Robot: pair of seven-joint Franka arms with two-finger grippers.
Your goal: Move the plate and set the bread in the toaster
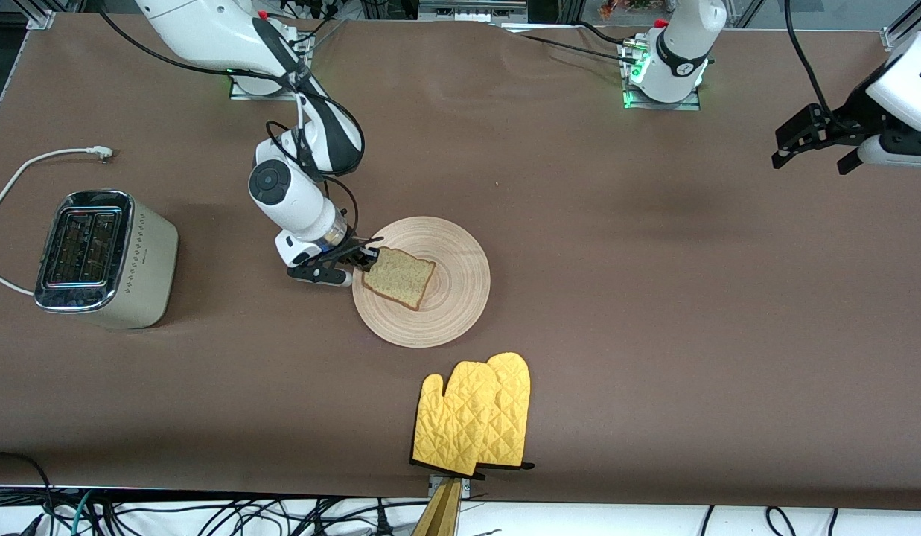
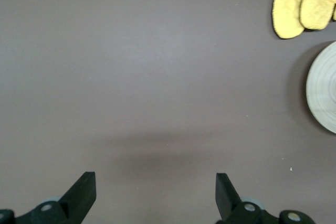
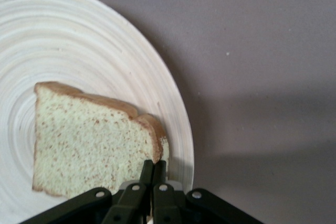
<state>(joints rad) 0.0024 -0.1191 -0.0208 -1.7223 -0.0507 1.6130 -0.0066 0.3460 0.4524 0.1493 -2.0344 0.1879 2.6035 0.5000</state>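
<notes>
A: Quick one. We've got the right gripper (image 1: pixel 365 258) down at the plate (image 1: pixel 460 298), at the edge toward the right arm's end of the table, jaws pinched together on a corner of the bread (image 1: pixel 398 278). In the right wrist view the fingers (image 3: pixel 153 174) look nearly touching, clamped on the crust edge.

B: Agreed. Left gripper (image 1: pixel 816 158) hangs over bare table at the left arm's end, jaws wide apart, nothing in them. We mark that arm as waiting.

A: Bread lies on the plate, mid-table. Toaster (image 1: pixel 103 259) stands well apart from it toward the right arm's end, slots up.

B: Risks? We'd say the grip is thin, just a corner. Soft slice could tear or droop and slip out on the lift.

A: Also the plate is light, looks like wood. If a finger catches its rim it could drag or tip. And a sagging slice may miss a narrow slot.

B: Textures: plate round, flat, pale, concentric ring grain. Bread speckled tan, darker crust, roughly square. Toaster boxy, cream sides with dots, shiny chrome top, white cord (image 1: pixel 13 186) trailing.

A: Yellow quilted oven mitts (image 1: pixel 475 417) lie nearer the front camera than the plate. Brown matte table (image 1: pixel 654 335).
</notes>
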